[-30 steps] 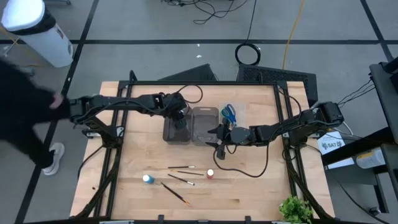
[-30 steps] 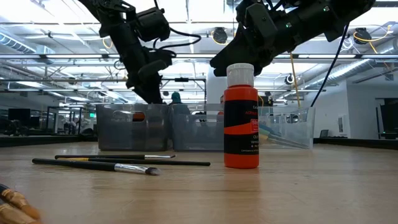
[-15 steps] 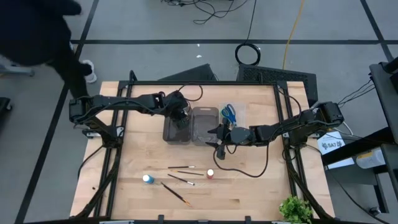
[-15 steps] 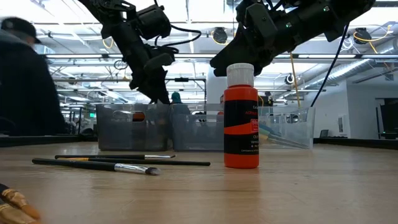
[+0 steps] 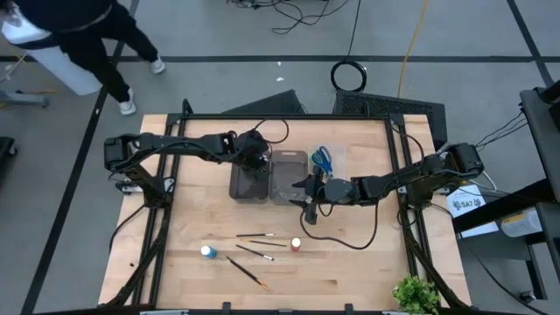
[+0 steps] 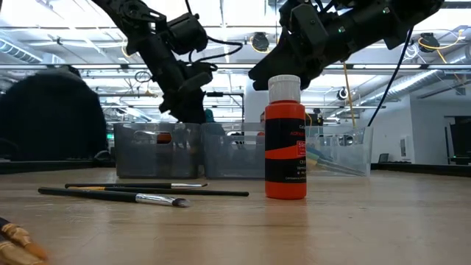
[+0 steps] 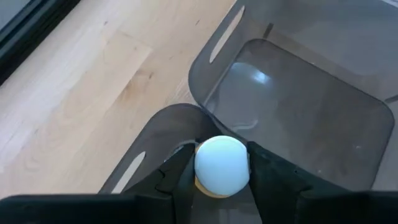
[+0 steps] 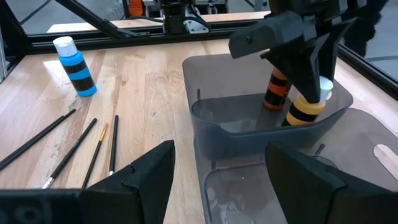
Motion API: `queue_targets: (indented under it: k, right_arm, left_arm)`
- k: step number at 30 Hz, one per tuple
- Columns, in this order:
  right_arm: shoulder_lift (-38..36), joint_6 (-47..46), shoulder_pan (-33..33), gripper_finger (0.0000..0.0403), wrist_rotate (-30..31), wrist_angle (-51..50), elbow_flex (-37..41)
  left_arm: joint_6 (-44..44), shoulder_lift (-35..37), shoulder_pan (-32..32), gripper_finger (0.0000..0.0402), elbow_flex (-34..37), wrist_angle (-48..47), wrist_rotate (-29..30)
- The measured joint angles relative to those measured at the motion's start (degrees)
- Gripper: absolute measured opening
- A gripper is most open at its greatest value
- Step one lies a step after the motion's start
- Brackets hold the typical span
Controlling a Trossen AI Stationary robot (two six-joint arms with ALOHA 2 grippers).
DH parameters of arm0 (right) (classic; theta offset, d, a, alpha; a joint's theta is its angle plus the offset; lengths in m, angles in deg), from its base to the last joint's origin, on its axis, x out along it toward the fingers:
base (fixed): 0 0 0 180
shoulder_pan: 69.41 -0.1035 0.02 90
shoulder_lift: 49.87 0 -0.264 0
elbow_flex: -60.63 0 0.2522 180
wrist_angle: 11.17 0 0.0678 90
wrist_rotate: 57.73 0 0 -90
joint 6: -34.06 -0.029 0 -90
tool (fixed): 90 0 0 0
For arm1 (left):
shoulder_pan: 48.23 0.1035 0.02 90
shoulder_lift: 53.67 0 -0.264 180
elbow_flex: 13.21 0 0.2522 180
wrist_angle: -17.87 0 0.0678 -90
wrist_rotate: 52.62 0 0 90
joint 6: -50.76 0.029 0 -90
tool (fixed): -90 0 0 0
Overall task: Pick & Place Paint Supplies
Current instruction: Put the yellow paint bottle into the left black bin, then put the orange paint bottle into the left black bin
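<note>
Inside the smoky grey plastic tray point(image 8: 273, 134), the left gripper point(image 7: 221, 177) pinches a small yellow-brown, black-striped paint bottle with white cap point(image 7: 221, 165), beside another bottle. Advisable: open fully, then rise vertically. The right gripper point(image 8: 217, 180) waits nearby, parted and empty.

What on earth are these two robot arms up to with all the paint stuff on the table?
They are sorting paint supplies into trays. The left gripper is inside the grey tray, its fingers around a small yellow-and-black paint bottle with a white cap, next to an orange-and-black bottle already in there. The right gripper waits, open, beside the trays. A blue bottle, an orange bottle and several brushes lie on the table, not yet sorted.
</note>
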Motion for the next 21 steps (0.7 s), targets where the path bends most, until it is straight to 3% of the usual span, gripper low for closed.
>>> queue_targets:
  k: [9, 21]
  right_arm:
    - [0.0, 0.0, 0.0, 0.0238, 0.0, -0.1, 0.0]
    - [0.0, 0.0, 0.0, 0.0238, 0.0, -0.3, 0.0]
  left_arm:
    - [0.1, 0.2, 0.0, 0.0184, 0.1, -0.8, 0.0]
    - [0.2, 8.2, -0.2, 0.0208, 0.2, -2.5, 0.0]
